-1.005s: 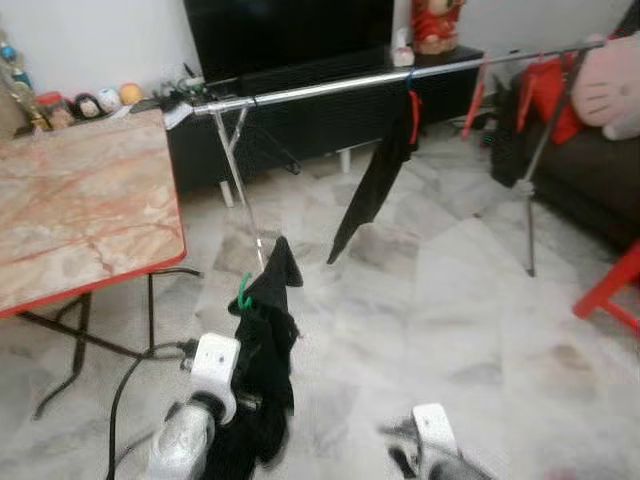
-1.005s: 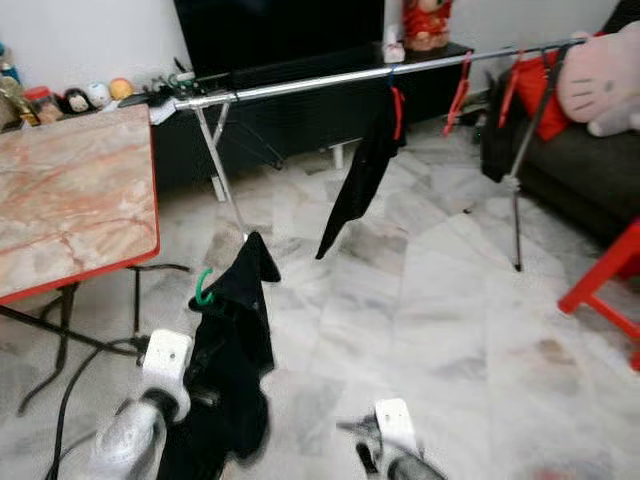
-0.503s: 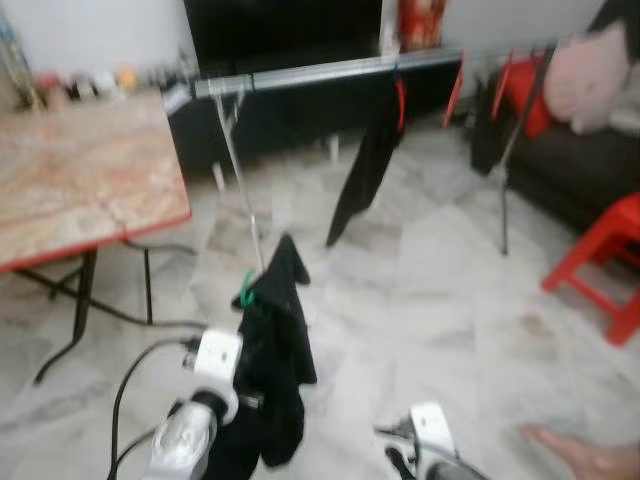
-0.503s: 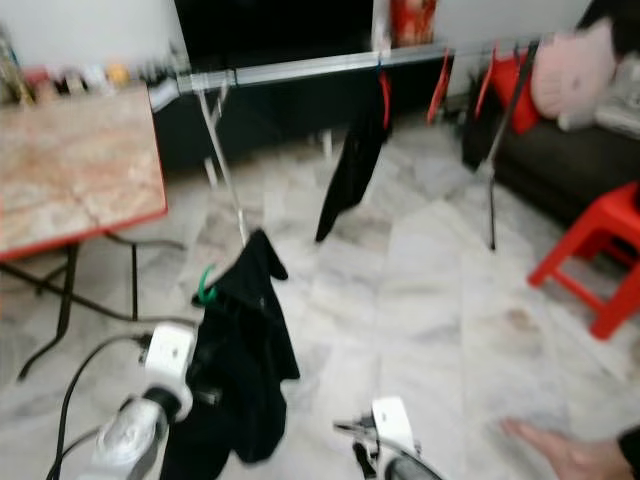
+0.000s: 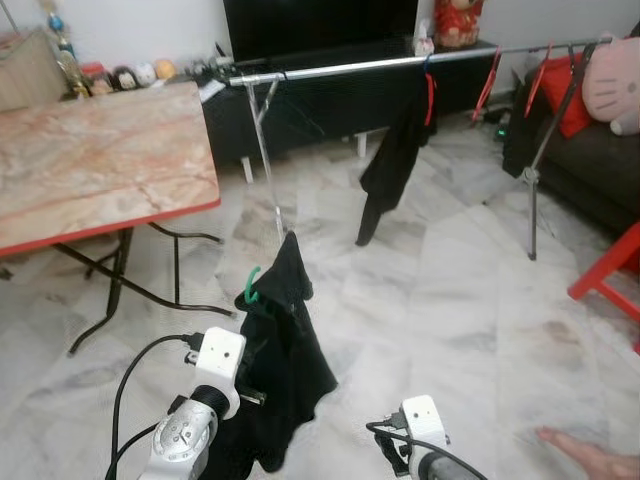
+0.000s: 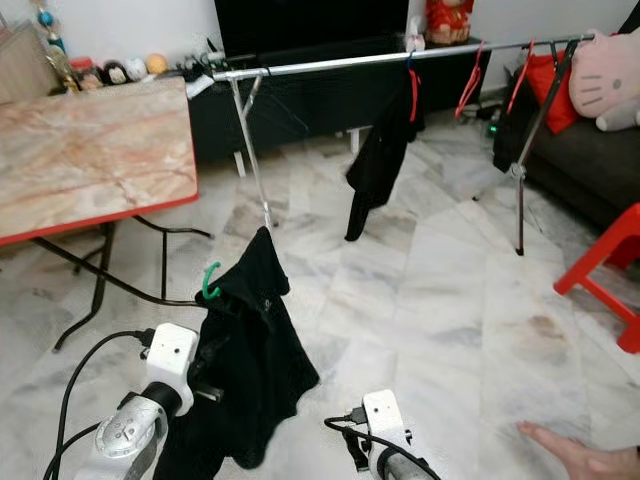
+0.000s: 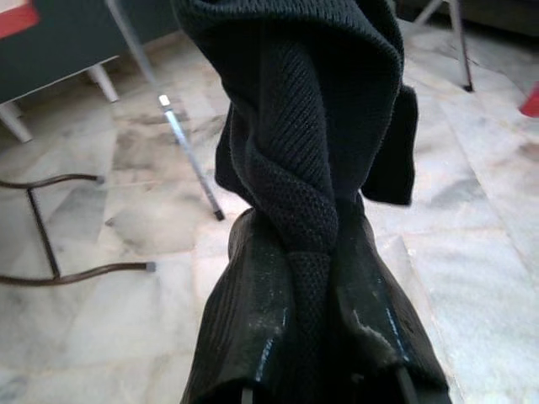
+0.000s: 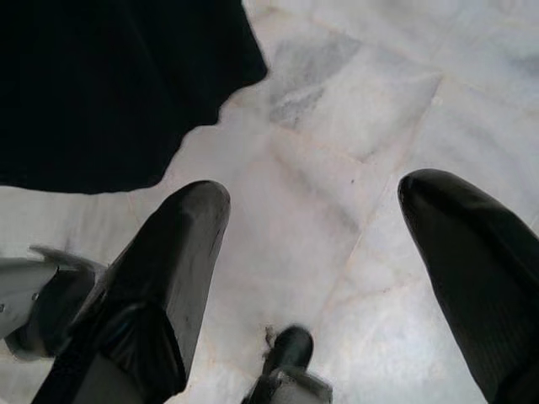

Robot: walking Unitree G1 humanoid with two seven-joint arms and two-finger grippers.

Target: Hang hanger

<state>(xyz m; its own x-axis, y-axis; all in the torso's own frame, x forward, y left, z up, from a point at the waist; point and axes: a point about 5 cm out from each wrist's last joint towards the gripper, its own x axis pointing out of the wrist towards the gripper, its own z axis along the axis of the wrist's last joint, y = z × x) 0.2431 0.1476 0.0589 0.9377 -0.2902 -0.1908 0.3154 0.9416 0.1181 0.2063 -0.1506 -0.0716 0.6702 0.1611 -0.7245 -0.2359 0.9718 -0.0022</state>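
Bench: a marble-patterned folding bench with a red edge (image 5: 100,170) stands at the far left on black legs; small figurines line the dark TV console behind its far edge.
Left gripper: the left gripper (image 7: 307,252), low on the left, holds its black fingers (image 7: 253,303) clenched on a bunched black knitted garment (image 5: 285,370).
Hanger: a green plastic hanger hook (image 5: 248,287) pokes out of the top of that garment, held up over the floor, well short of the rail.
Left wrist view: shows the knit squeezed between the two fingers, which the head views hide behind cloth.
Rail: a long silver metal clothes rail (image 5: 340,68) on thin crossed legs spans the room beyond; a second black garment on a blue hanger (image 5: 395,160) hangs near its middle, with red hangers (image 5: 490,72) further right.
Right gripper: the right gripper (image 8: 316,252) hangs low over the white marble floor (image 5: 470,290), fingers spread and grasping nothing, as its wrist view shows.
Far right: a red plastic stool (image 5: 610,275), a pink plush toy (image 5: 612,85) on a dark sofa, and a person's hand (image 5: 590,460) at the floor's near right corner.
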